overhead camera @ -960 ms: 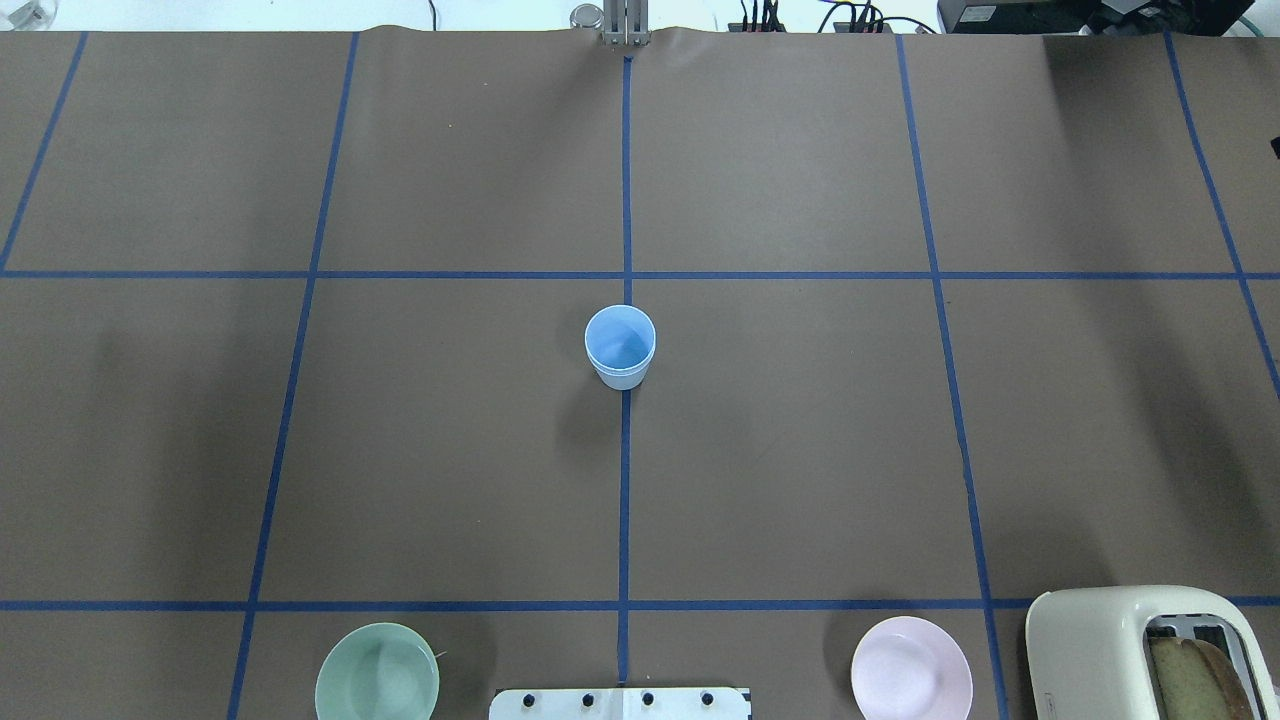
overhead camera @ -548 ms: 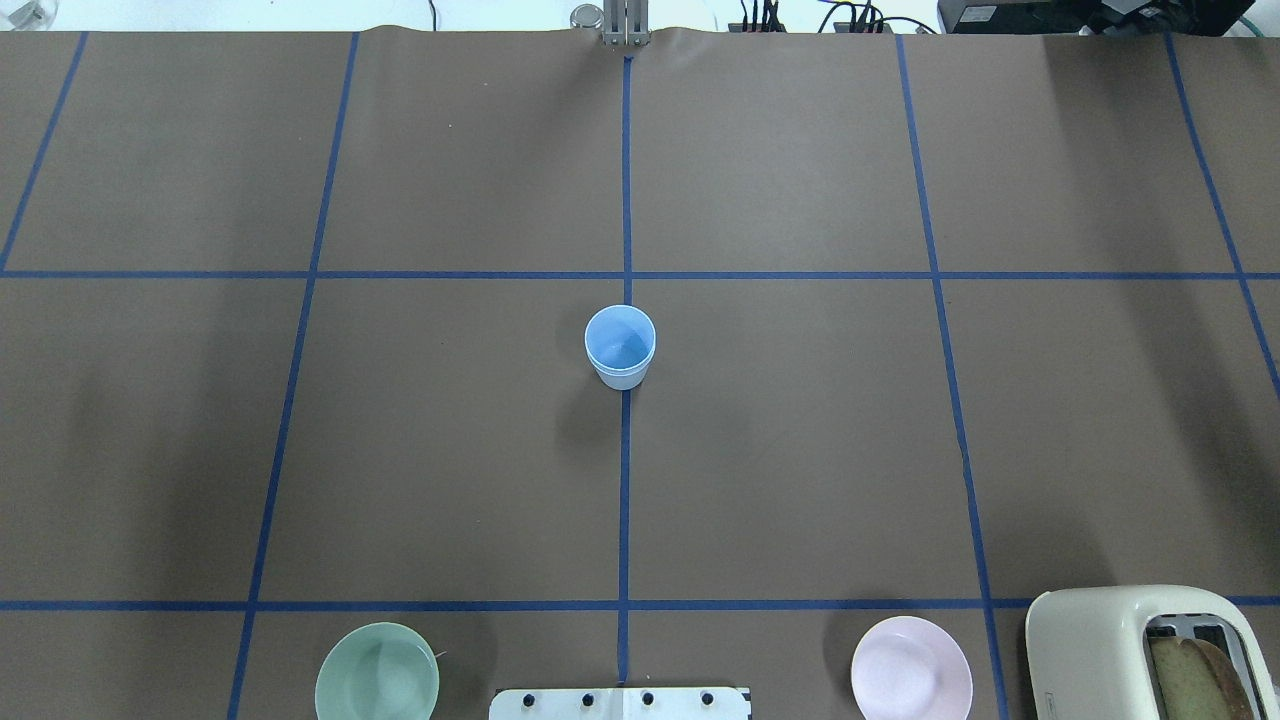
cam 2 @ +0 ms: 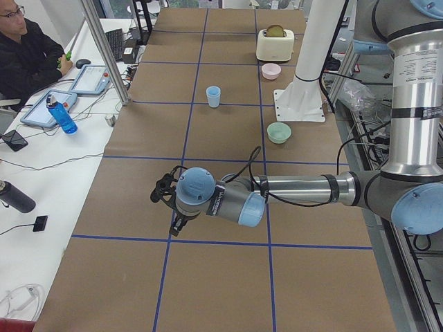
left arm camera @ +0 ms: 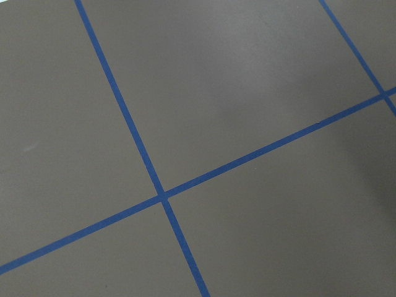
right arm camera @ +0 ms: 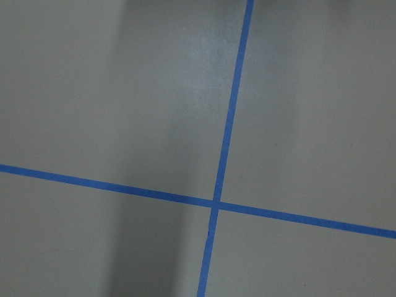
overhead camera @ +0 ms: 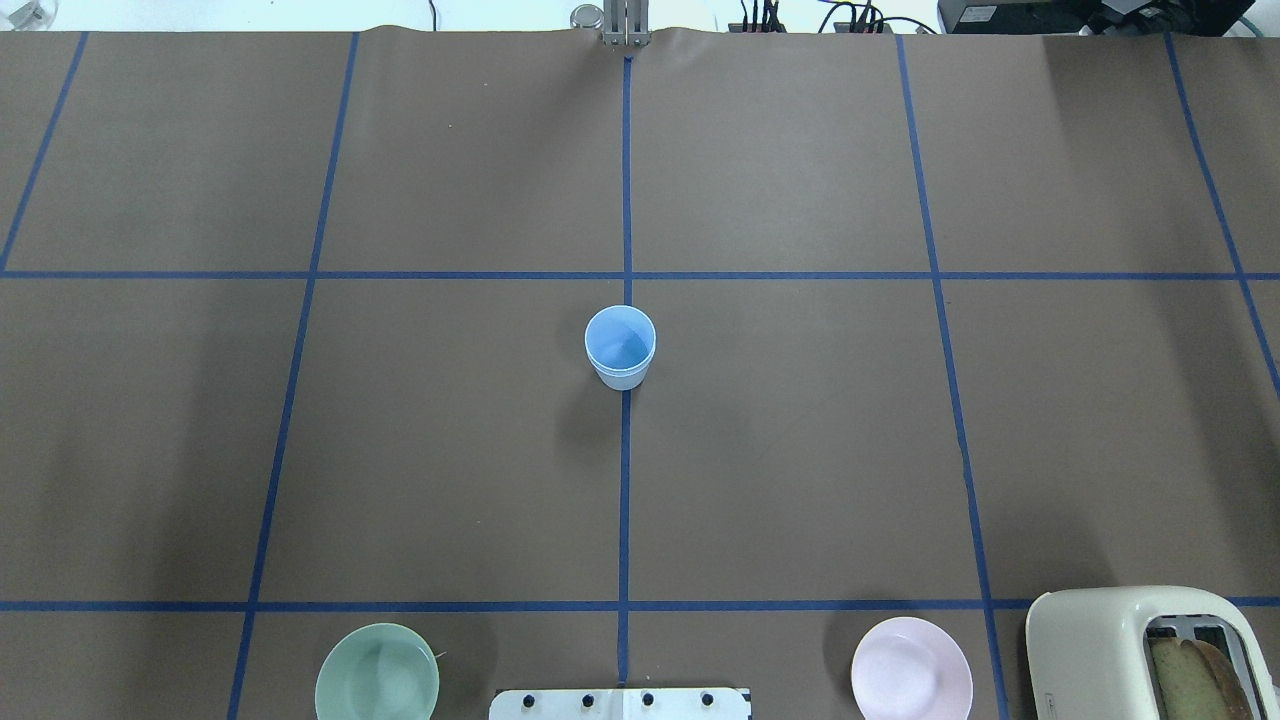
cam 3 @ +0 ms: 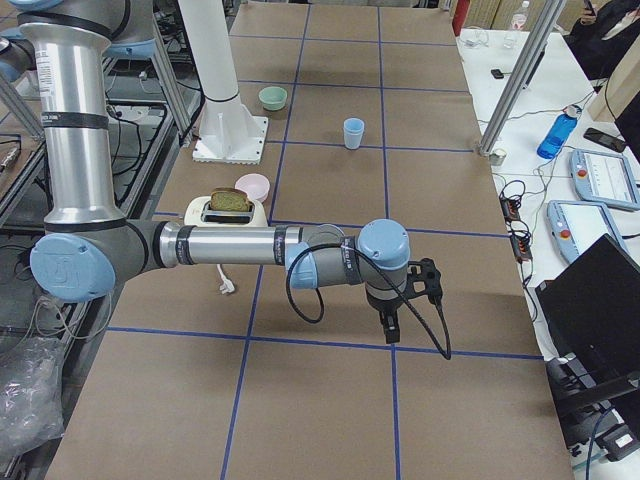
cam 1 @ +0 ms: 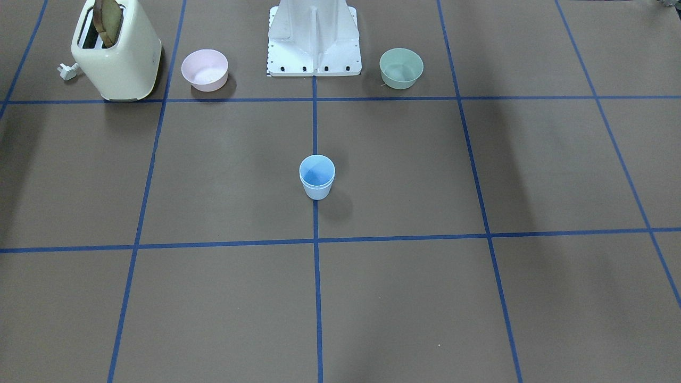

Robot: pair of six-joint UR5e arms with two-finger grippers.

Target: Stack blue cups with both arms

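One pale blue cup [overhead camera: 620, 346] stands upright on the centre tape line, also in the front view [cam 1: 317, 177] and small in both side views [cam 2: 213, 96] [cam 3: 353, 132]. A second rim band shows just under its rim, so it looks like two blue cups nested; no other blue cup is in view. My left gripper [cam 2: 176, 223] hangs over the table far from the cup, seen only in the exterior left view. My right gripper [cam 3: 388, 322] hangs likewise, seen only in the exterior right view. I cannot tell whether either is open or shut. The wrist views show only brown table and blue tape.
A green bowl [overhead camera: 377, 672] and a pink bowl [overhead camera: 911, 668] sit either side of the white pedestal [cam 1: 314, 37]. A cream toaster [overhead camera: 1140, 650] holding bread stands beside the pink bowl. An operator [cam 2: 28, 55] sits at the side desk.
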